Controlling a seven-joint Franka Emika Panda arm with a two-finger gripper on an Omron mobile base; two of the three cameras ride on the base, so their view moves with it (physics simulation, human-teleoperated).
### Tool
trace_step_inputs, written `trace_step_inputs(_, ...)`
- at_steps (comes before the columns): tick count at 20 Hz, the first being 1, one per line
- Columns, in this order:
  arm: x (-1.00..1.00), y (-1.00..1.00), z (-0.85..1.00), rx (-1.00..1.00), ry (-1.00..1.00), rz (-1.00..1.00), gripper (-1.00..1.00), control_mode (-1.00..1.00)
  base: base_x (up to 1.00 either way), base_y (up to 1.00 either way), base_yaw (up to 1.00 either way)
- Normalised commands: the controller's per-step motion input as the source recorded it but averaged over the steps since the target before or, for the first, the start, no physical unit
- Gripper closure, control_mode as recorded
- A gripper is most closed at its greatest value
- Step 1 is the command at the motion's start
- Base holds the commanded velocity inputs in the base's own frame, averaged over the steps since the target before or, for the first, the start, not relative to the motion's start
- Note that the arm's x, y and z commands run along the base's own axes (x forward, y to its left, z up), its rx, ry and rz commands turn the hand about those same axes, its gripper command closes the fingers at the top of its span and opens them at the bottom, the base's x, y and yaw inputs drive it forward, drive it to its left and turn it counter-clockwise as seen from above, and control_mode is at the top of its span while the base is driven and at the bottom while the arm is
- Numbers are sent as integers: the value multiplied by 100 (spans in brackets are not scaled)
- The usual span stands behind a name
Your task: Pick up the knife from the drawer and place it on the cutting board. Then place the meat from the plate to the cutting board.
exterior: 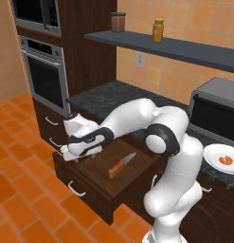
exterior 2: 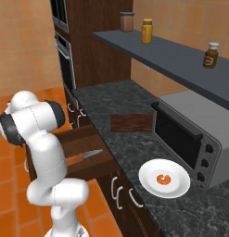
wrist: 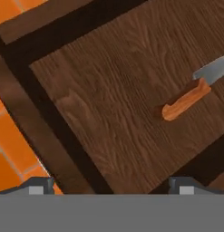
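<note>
The wide dark drawer [exterior: 94,176] stands pulled out, and the knife [exterior: 122,165] lies flat on its wood-grain bottom, orange-brown handle toward the front. My gripper [exterior: 70,155] hangs open over the drawer's left front corner, well apart from the knife. In the hand view the knife [wrist: 188,97] lies at the upper right, away from my open gripper [wrist: 111,186], whose fingers have nothing between them. On the counter, the dark reddish cutting board [exterior 2: 132,122] lies flat. Nearer sits the white plate [exterior 2: 148,183] with the orange-red meat [exterior 2: 163,179] on it.
A grey toaster oven stands on the dark counter [exterior 2: 111,99] right of the board and plate. A shelf [exterior 2: 171,60] with jars runs above. A wall oven [exterior: 42,76] stands at the left. Orange tile floor [exterior: 23,190] surrounds the open drawer.
</note>
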Motion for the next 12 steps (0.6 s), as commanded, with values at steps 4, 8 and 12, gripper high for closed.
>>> trace_step_inputs(4, 28, -100, -16, 18, 2, -52, -100, -100, 0, 0, 0)
trace_step_inputs(8, 2, -89, -43, 19, -7, -57, -100, -100, 0, 0, 0)
trace_step_inputs(12, 29, -84, -59, 22, 0, -53, -100, -100, 0, 0, 0)
